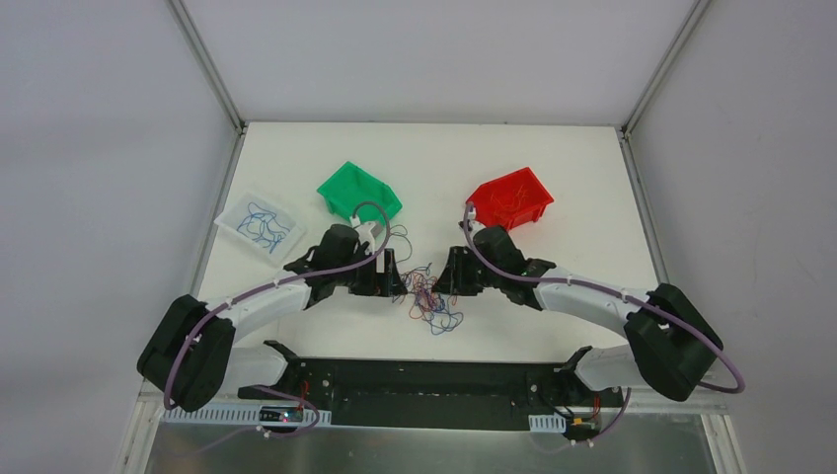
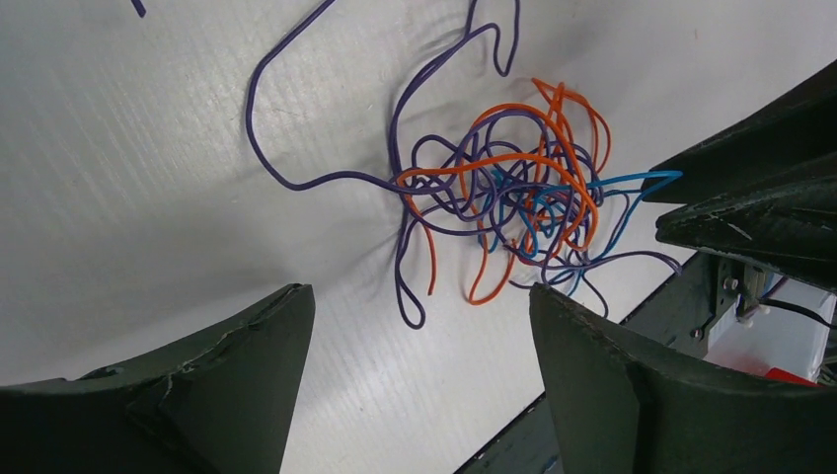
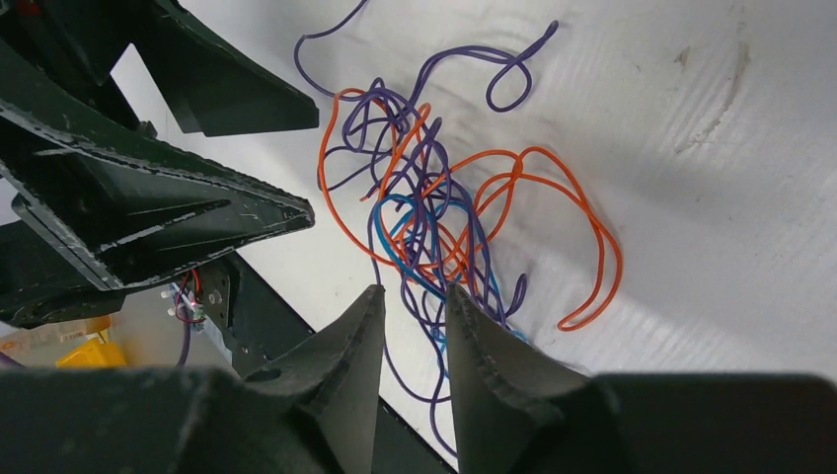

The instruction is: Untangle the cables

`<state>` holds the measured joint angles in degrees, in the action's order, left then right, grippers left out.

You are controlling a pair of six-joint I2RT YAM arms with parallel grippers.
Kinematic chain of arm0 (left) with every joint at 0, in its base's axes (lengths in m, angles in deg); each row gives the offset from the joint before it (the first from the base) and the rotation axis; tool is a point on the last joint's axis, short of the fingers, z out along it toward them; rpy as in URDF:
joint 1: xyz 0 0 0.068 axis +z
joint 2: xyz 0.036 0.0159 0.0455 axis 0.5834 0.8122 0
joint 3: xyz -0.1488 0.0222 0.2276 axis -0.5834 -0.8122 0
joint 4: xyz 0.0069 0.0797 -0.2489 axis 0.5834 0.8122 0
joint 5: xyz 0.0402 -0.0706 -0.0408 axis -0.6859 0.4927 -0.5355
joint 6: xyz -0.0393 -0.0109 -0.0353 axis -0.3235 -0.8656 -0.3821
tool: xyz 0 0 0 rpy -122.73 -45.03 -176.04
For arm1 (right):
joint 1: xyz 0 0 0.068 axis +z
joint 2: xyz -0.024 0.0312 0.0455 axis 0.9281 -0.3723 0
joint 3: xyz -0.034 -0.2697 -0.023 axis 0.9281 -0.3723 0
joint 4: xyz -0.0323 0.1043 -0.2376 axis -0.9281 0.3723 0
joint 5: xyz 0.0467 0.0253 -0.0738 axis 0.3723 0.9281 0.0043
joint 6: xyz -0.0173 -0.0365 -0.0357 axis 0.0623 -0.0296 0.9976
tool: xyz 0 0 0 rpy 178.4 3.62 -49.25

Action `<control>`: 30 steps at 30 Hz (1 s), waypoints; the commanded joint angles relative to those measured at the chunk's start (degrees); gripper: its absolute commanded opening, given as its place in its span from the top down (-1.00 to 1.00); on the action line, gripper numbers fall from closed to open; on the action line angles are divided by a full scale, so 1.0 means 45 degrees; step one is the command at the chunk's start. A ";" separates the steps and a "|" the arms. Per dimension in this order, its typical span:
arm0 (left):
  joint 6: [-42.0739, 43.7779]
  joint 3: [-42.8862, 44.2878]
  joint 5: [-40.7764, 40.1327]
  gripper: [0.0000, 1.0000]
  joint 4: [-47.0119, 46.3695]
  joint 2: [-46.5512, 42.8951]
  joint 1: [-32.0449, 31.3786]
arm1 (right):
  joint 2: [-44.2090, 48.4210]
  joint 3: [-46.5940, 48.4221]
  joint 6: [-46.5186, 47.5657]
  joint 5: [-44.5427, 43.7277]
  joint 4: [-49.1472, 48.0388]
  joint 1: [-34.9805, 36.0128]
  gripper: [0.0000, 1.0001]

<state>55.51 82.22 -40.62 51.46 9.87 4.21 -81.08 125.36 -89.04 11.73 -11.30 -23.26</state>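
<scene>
The cables (image 1: 431, 293) lie as a small tangle of purple, orange and blue strands on the white table, between my two grippers. My left gripper (image 1: 397, 281) is just left of it. In the left wrist view the left gripper (image 2: 419, 293) stands wide open over bare table, with the cables (image 2: 513, 193) just beyond its fingertips. My right gripper (image 1: 447, 279) is at the tangle's right side. In the right wrist view the right gripper (image 3: 415, 293) has a narrow gap between its jaws. A blue strand of the cables (image 3: 424, 212) runs into that gap, unpinched.
A green bin (image 1: 358, 191) stands behind the left gripper and a red bin (image 1: 510, 197) behind the right one. A clear tray (image 1: 259, 223) holding blue wire lies at the far left. The black base rail (image 1: 424, 390) runs along the near table edge.
</scene>
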 commanded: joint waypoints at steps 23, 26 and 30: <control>0.0808 0.3005 -0.3882 -0.21 0.2165 0.1718 -0.0054 | 0.1435 -0.0142 0.0030 -0.2353 0.0139 0.0160 1.00; -0.0246 0.3714 -0.3525 -0.12 0.2806 0.2476 -0.0054 | 0.1417 -0.0121 0.0075 -0.2349 0.0154 0.0155 1.00; -0.3312 0.4115 -0.4274 -0.40 0.4010 0.2568 0.0097 | 0.1465 -0.0135 0.0069 -0.2337 0.0148 0.0148 1.00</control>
<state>53.56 97.63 -56.75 63.11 21.74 4.16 -75.59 124.86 -89.04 2.25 -10.05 -22.69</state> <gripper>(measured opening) 0.627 0.005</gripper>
